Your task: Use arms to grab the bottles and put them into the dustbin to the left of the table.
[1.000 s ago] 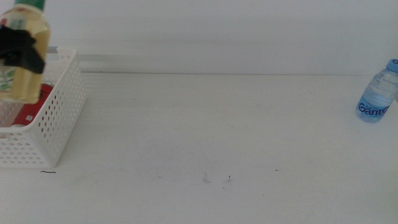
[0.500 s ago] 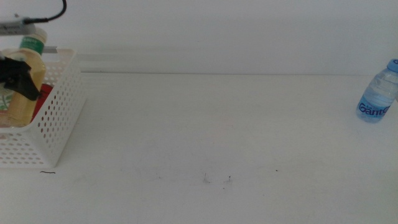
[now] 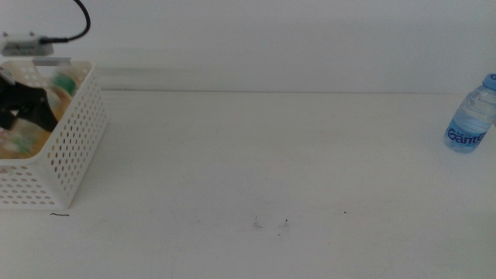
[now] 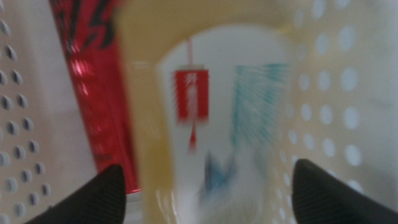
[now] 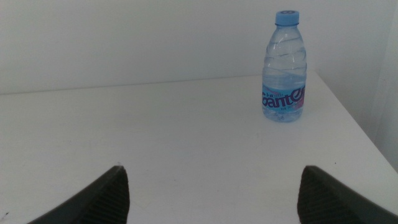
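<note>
Both jaws of the left gripper (image 4: pixel 205 186) stand wide apart inside the dustbin (image 3: pixel 74 147), with the tea bottle (image 4: pixel 211 112) between them; its outline is blurred, so we judge it released or dropping rather than gripped. We find the bottle low in the dustbin, beside the cola can (image 4: pixel 99 87), and in the middle view only a yellow and green smear shows above the rim. We read the right gripper (image 5: pixel 208 193) as waiting with its jaws spread wide and nothing between them, facing the water bottle (image 5: pixel 285 68), which stands upright near the far right edge of the table (image 3: pixel 256 155), well apart from the dustbin. We judge the main risk to be snagging: a jaw lifted carelessly could catch the perforated wall or drag the tea bottle up against the can. A clumsy approach to the water bottle could also tip it off the nearby table edge. Between the water bottle and the dustbin we see only small dark specks.
</note>
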